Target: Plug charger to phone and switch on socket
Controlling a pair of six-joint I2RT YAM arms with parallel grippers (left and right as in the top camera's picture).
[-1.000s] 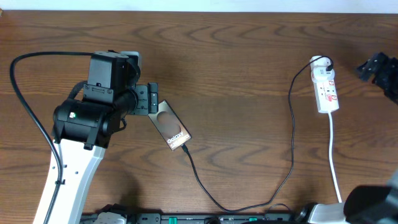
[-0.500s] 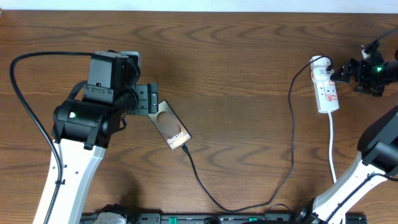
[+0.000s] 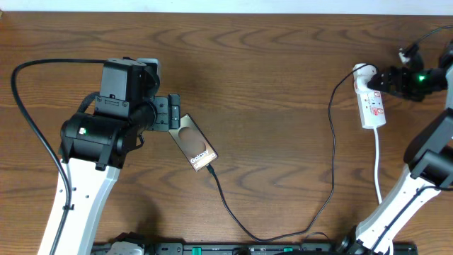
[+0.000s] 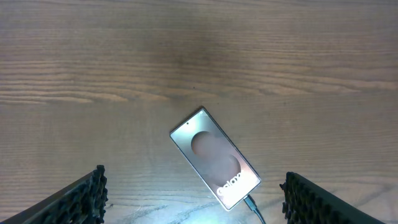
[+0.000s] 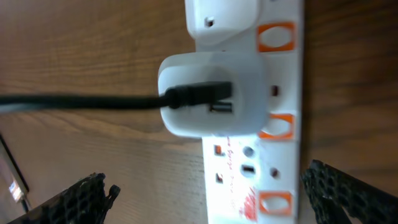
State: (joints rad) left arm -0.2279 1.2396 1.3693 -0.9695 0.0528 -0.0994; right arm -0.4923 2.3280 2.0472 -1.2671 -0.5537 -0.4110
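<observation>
The phone lies flat and slanted on the wooden table; it also shows in the left wrist view with white "Galaxy" text. The charger, a thin black cable, has its plug tip in the phone's short end and runs round to a white adapter on the socket. My left gripper is open and empty high above the table, near the phone's upper end. My right gripper is open and hovers at the socket, its fingers either side of it.
The socket's white cord runs toward the table's front edge. The left arm's thick black cable loops at the far left. Orange-red switches sit along the socket's side.
My right arm has swung in from the table's right edge to the socket's upper end. The left arm, phone and charger have not moved.
</observation>
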